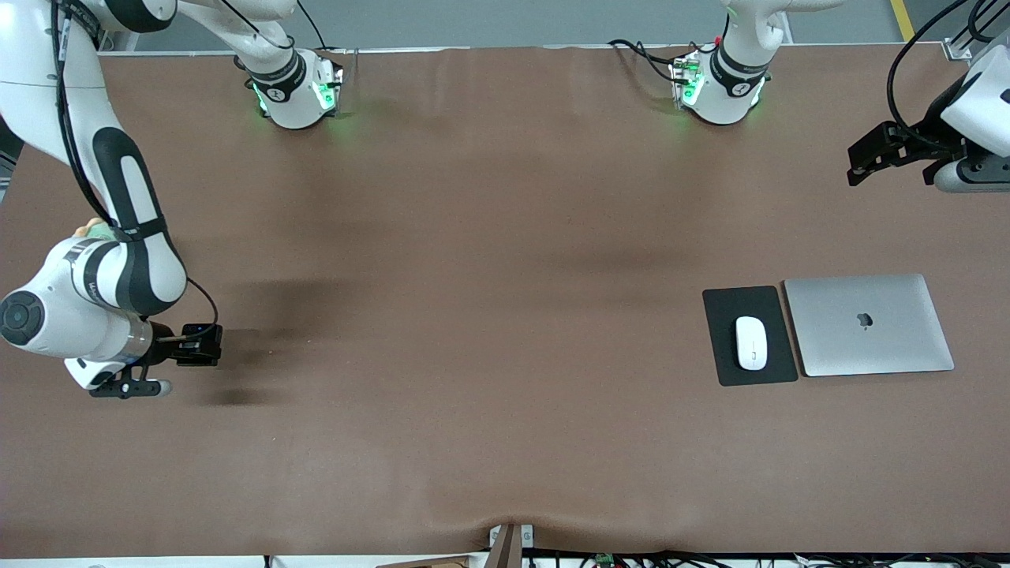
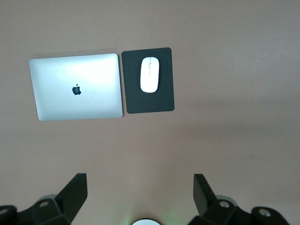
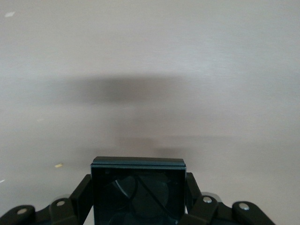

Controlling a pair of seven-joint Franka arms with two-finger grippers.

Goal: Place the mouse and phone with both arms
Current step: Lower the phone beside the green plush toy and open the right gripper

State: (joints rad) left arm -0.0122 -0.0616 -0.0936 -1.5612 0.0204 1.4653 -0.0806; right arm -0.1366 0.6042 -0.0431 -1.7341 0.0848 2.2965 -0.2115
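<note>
The white oval mouse (image 1: 751, 342) (image 2: 150, 74) lies on a black mouse pad (image 1: 720, 315) (image 2: 133, 96) toward the left arm's end of the table. My right gripper (image 1: 196, 345) (image 3: 137, 183) is shut on the black, nearly square phone (image 1: 202, 343) (image 3: 137, 192). It holds the phone in the air over bare table at the right arm's end, and a dark shadow lies on the table below. My left gripper (image 1: 866, 160) (image 2: 139, 182) hangs open and empty high above the table's edge at the left arm's end, with its camera looking down on the mouse.
A closed silver laptop (image 1: 868, 323) (image 2: 75, 86) lies right beside the mouse pad, toward the left arm's end. The brown table (image 1: 473, 276) stretches wide between the two arms. Both green-lit bases (image 1: 296, 91) (image 1: 718, 87) stand along the table's edge farthest from the front camera.
</note>
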